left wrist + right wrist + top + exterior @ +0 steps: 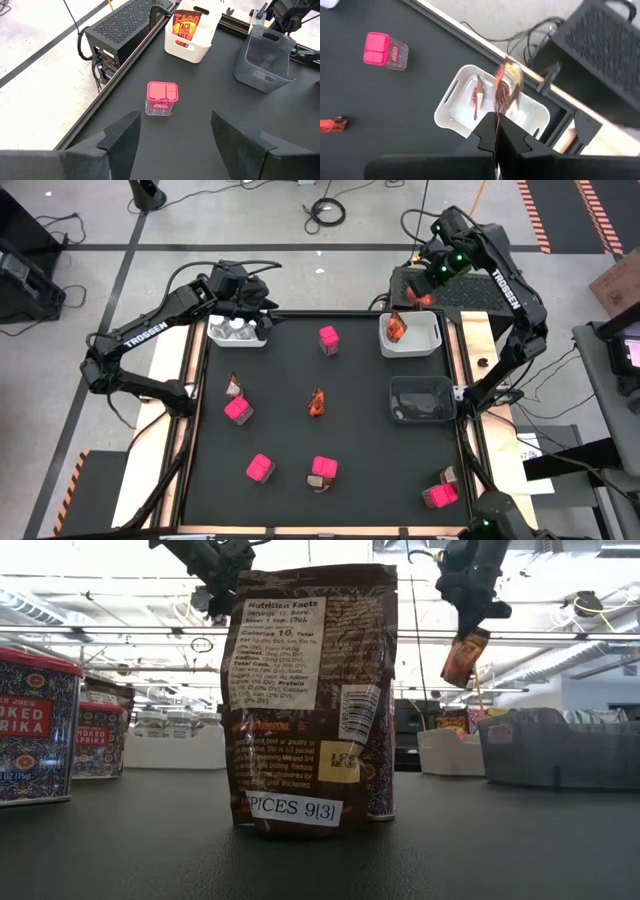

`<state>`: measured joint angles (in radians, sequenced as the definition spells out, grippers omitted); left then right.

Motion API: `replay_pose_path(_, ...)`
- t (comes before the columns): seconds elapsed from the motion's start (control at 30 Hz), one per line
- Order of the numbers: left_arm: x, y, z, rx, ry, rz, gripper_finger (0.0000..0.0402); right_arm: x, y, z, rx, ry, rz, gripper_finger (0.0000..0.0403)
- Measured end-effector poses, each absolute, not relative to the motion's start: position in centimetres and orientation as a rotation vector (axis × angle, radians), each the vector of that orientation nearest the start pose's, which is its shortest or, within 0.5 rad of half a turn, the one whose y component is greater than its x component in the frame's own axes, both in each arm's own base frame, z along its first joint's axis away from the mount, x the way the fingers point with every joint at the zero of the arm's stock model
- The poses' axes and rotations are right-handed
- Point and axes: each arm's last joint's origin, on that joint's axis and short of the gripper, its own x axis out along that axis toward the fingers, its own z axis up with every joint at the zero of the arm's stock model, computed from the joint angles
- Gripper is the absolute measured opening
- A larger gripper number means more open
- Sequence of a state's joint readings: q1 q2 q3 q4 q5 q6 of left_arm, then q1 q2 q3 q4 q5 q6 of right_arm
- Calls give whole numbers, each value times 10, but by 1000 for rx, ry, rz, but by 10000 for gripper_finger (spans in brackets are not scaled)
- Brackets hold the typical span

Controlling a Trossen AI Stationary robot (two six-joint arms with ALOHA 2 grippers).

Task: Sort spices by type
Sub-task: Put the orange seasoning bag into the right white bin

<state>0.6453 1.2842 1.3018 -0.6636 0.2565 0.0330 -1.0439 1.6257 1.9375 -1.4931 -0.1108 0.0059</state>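
Note:
My right gripper hangs above the far-right white bin, shut on a crinkly orange-brown sachet. It is also seen high up in the low view, where the sachet dangles. Another sachet lies inside that bin. My left gripper is open near the far-left white bin, which holds the clear jars. It faces a pink box standing on the mat. More pink boxes and sachets stand scattered on the mat. My right gripper pinches the sachet's top edge between its two shut fingers, coming from above and pointing down. The sachet hangs free below the fingers, lifted clear over the white bin.
A dark, see-through bin sits near the mat's right edge. A big brown spice pouch stands close in front of the low camera and blocks the middle of that view. Red paprika tins show at its left. A black box lies beyond the far edge.

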Motion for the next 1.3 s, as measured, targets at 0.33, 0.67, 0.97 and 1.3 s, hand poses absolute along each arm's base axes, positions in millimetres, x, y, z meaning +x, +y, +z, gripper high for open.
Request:
replay_pose_path(0.33,217,154,363,-253,591,365,247,153,-253,370,758,1098,-821,0)
replay_pose_path(0.67,217,153,363,-251,591,361,247,155,-252,338,838,1180,-820,0)
replay_pose_path(0.97,217,153,363,-243,591,359,247,168,-252,313,900,1145,-861,0)
replay_pose_path(1.3,218,152,363,-248,591,357,247,183,-266,281,939,1199,-861,0)
